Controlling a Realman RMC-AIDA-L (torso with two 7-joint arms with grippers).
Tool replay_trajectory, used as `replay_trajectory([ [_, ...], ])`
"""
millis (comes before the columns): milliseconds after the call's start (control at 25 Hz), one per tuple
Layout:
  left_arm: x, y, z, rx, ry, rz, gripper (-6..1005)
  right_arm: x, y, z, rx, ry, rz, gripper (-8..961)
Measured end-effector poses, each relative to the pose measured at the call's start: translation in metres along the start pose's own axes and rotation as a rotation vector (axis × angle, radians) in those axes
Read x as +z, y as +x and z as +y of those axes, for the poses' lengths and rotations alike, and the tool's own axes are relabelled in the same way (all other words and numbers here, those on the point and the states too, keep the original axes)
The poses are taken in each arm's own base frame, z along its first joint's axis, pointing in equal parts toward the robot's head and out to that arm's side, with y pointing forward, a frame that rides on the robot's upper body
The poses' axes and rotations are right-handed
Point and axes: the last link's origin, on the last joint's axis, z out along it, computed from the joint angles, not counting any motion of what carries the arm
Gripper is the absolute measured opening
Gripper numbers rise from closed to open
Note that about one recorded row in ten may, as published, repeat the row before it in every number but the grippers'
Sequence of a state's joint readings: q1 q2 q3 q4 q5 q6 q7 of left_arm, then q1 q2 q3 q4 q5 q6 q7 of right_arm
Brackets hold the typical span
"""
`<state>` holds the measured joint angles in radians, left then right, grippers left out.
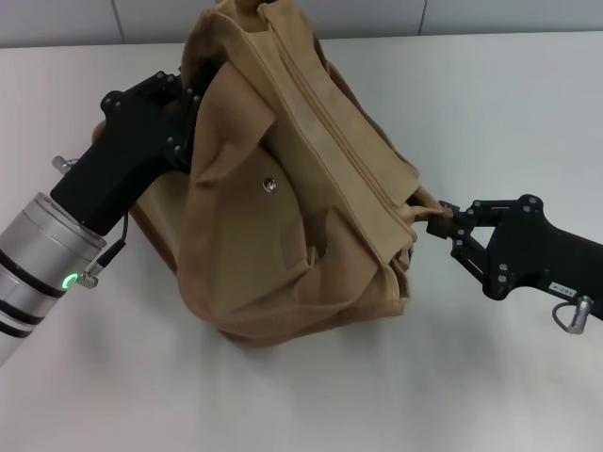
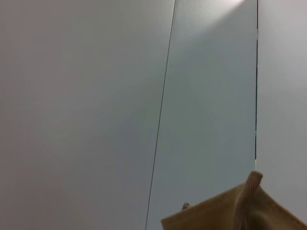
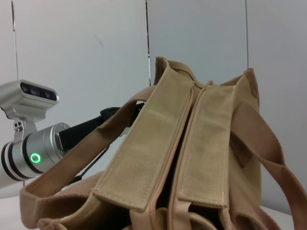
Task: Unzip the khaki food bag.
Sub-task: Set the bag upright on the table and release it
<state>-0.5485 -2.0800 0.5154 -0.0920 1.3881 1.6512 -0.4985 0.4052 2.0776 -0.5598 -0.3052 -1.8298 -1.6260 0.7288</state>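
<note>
You see a white table (image 1: 528,132) backed by pale grey wall panels (image 3: 86,52). The khaki food bag (image 1: 292,207) slumps mid-table, zipper strip along its top, snap on its front. The left gripper (image 1: 184,108) presses its far-left side, grip hidden; the right gripper (image 1: 441,221) pinches the bag's right end.

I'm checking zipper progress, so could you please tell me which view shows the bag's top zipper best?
The right wrist view: the top zipper runs down its centre. The head view shows it obliquely; the left wrist view shows only a fabric corner.
</note>
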Motion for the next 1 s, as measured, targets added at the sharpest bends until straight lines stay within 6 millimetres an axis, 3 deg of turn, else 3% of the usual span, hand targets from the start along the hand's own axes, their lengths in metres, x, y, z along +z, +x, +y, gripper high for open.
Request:
replay_trajectory([
  [360,-0.003,-0.002,0.002,-0.027,-0.009,-0.012,83,-0.004,-0.006,-0.003,0.034,0.020,-0.037,64],
  [600,-0.012,-0.006,0.005,-0.080,-0.030,-0.044,83,-0.009,-0.024,-0.019,0.141,0.037,-0.106,82],
  [760,-0.022,-0.011,0.013,-0.117,-0.066,-0.084,83,0.004,-0.047,-0.042,0.243,0.005,-0.129,94],
  [1000,-0.037,-0.018,0.023,-0.149,-0.086,-0.128,83,0.020,-0.063,-0.057,0.280,-0.005,-0.131,111],
])
